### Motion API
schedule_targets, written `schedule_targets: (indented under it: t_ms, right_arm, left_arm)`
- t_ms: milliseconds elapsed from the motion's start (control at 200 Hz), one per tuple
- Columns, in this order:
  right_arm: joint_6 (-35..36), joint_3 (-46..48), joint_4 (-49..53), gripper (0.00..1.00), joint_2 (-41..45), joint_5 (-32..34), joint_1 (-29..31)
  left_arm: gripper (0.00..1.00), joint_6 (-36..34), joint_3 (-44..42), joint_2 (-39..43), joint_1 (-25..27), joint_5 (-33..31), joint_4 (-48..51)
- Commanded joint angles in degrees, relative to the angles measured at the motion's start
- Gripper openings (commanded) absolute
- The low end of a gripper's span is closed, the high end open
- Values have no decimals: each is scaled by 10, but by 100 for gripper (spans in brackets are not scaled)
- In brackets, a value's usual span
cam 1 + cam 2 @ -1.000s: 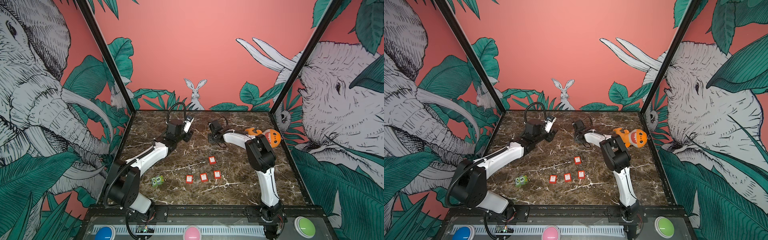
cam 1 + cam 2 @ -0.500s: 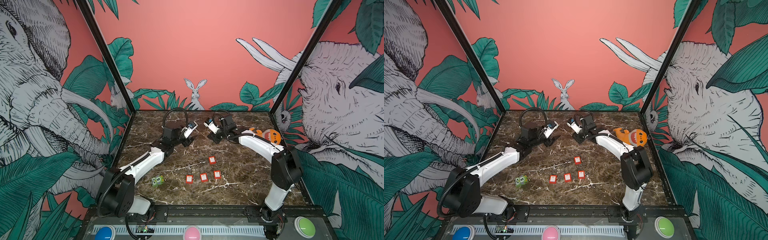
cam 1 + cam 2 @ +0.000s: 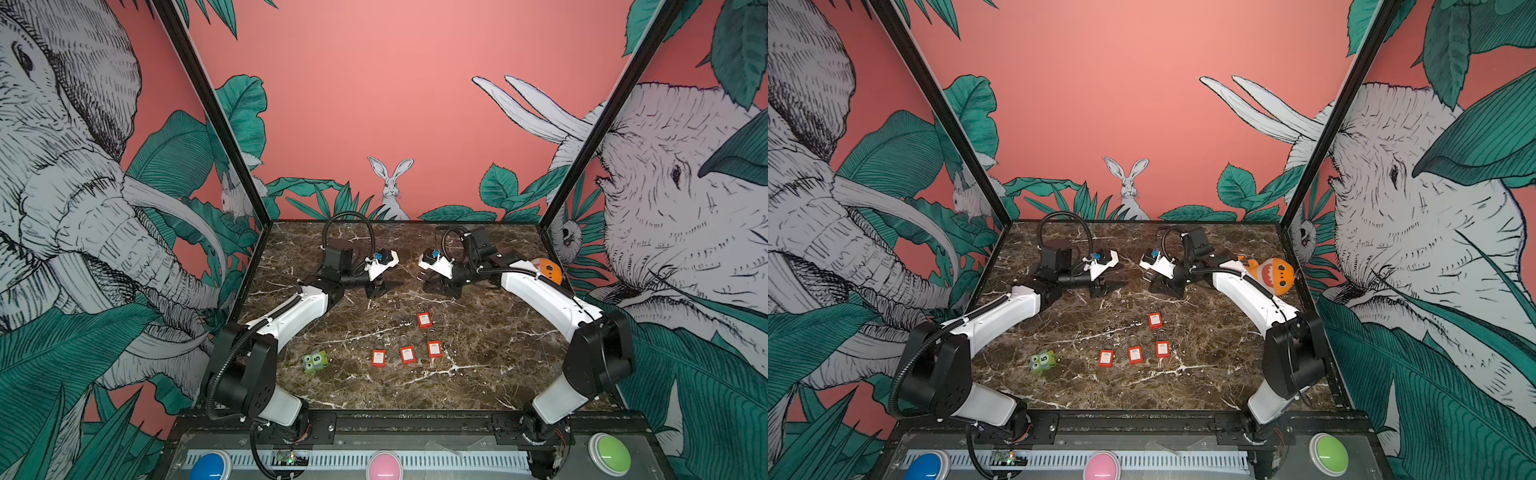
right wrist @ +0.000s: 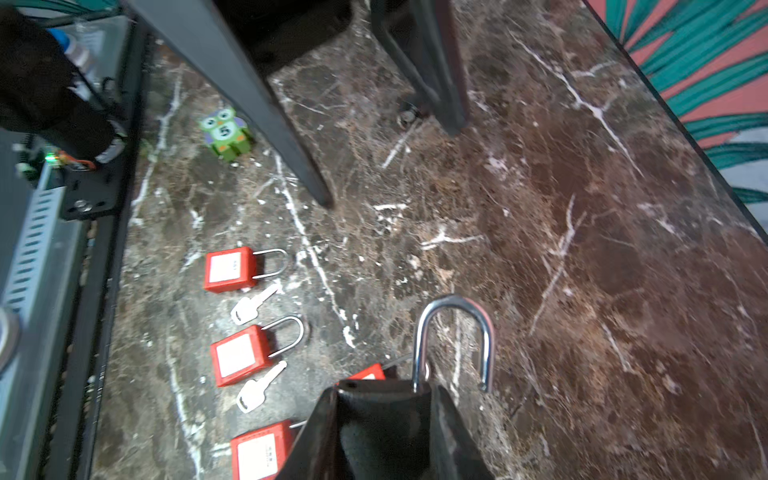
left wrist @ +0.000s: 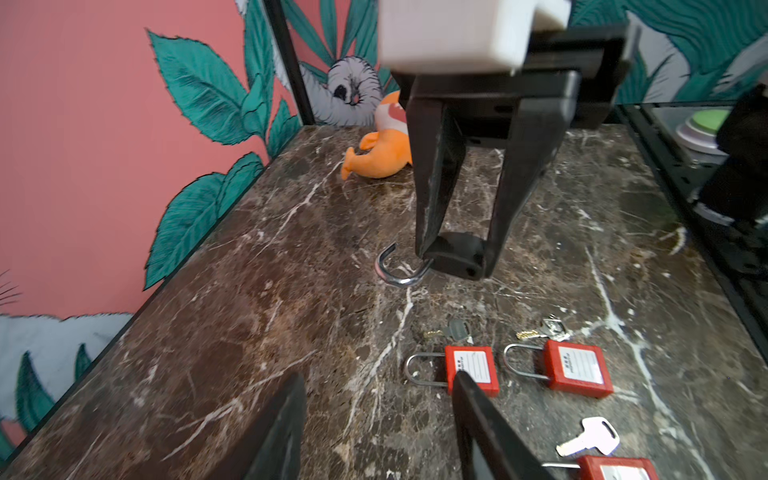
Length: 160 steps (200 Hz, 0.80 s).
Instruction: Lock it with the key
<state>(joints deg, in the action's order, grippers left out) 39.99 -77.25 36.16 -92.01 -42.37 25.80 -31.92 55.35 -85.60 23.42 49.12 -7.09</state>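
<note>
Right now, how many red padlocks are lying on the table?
4. Three red padlocks lie in a row near the table front: left, middle, right. The fourth lies just behind the right one. None seems hidden. The right gripper holds a black padlock, not counted.

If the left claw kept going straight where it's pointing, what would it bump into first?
Most likely the black padlock, pinched in the right claw, which faces the left claw. The red padlocks lie off to the side. Depth is hard to judge, though.

Row of three padlocks (image 3: 407,355), fourth padlock (image 3: 424,320) behind, owl block (image 3: 315,362) left, plush toy (image 3: 548,270) rear right
</note>
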Motion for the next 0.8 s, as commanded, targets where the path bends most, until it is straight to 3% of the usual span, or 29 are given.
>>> schedule_targets:
  t_ms: [0,145,325,455,635,795]
  right_arm:
    - [78,-6,58,5,23,-75,-3]
    - [101,-23,106,5,17,-89,-3]
    - [104,-49,142,5,7,-101,-4]
    - [111,-59,156,5,-14,-108,-4]
    - [121,-62,170,5,-14,-98,-4]
    - [118,-66,174,5,-18,-98,-4]
  left_arm:
    - [57,-85,-7,4,2,68,-46]
    - [54,-182,2,-5,11,79,-52]
    - [52,-326,30,-4,40,65,45]
    - [52,-361,25,0,55,53,53]
    - [52,-365,13,-1,89,13,-6]
    - [45,-384,16,-1,95,18,14]
